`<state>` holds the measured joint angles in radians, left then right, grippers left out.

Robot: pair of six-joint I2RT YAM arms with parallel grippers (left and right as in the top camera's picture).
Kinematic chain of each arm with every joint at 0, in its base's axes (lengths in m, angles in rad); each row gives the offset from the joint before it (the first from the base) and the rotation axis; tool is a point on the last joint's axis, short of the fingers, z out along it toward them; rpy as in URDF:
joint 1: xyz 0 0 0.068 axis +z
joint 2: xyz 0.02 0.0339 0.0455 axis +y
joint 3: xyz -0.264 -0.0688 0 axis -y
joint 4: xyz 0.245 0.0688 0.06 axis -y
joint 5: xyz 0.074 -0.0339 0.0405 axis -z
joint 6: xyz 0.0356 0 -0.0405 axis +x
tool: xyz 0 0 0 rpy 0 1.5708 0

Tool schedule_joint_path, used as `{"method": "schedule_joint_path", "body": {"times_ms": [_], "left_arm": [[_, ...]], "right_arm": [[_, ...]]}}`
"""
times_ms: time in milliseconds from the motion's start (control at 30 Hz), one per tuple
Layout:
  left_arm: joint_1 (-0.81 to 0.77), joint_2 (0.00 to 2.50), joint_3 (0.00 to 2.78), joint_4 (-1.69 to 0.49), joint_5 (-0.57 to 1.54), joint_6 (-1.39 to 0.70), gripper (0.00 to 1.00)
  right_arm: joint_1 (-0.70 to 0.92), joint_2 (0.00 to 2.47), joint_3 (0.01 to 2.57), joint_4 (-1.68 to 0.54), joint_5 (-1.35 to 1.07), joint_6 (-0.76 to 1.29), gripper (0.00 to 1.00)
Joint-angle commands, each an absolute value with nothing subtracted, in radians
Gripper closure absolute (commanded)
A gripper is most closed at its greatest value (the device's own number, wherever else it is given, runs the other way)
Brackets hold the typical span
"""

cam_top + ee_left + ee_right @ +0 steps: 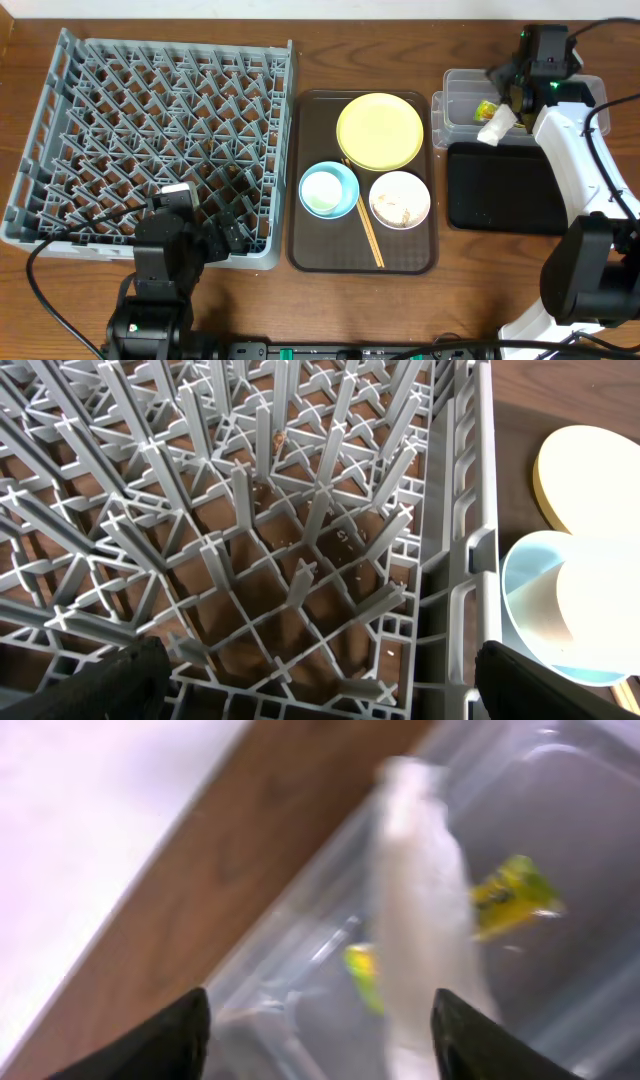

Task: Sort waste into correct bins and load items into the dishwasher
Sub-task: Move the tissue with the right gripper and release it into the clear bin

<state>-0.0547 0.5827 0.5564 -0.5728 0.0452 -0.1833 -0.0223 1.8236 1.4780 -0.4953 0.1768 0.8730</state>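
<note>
My right gripper (512,98) (320,1040) hangs open over the clear tub (460,85) (570,780). A blurred piece of crumpled white paper (497,126) (420,910) is below and between its spread fingers, touching neither. A green-and-yellow wrapper (486,108) (515,890) lies in the tub. My left gripper (225,238) (320,695) is open and empty over the near right corner of the grey dish rack (150,120) (250,510). The yellow plate (380,130) (590,480), the light-blue bowl (328,190) (530,600), the white bowl (399,200) holding scraps, and the chopsticks (368,235) rest on the brown tray.
The brown serving tray (310,110) lies between the rack and the bins. A shallow black tray (500,190) sits just in front of the clear tub. Something cream-coloured (600,600) sits inside the blue bowl. Cables run along the near table edge.
</note>
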Motion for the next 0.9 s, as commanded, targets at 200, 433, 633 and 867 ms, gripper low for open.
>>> {"method": "schedule_joint_path", "body": {"times_ms": [200, 433, 633, 867], "left_arm": [[-0.051, 0.584, 0.58, -0.575, 0.033, -0.177, 0.0], [-0.051, 0.584, 0.58, -0.575, 0.033, -0.177, 0.0], [-0.051, 0.584, 0.58, -0.576, 0.033, -0.177, 0.0], [-0.051, 0.584, 0.58, -0.576, 0.033, -0.177, 0.0]], "right_arm": [[-0.02, 1.823, 1.477, -0.575, 0.026, 0.623, 0.78], [-0.016, 1.822, 1.478, -0.641, 0.002, 0.524, 0.85], [-0.012, 1.737, 1.478, -0.656, -0.114, 0.333, 0.8], [0.017, 1.643, 1.477, -0.902, -0.375, 0.124, 0.74]]}}
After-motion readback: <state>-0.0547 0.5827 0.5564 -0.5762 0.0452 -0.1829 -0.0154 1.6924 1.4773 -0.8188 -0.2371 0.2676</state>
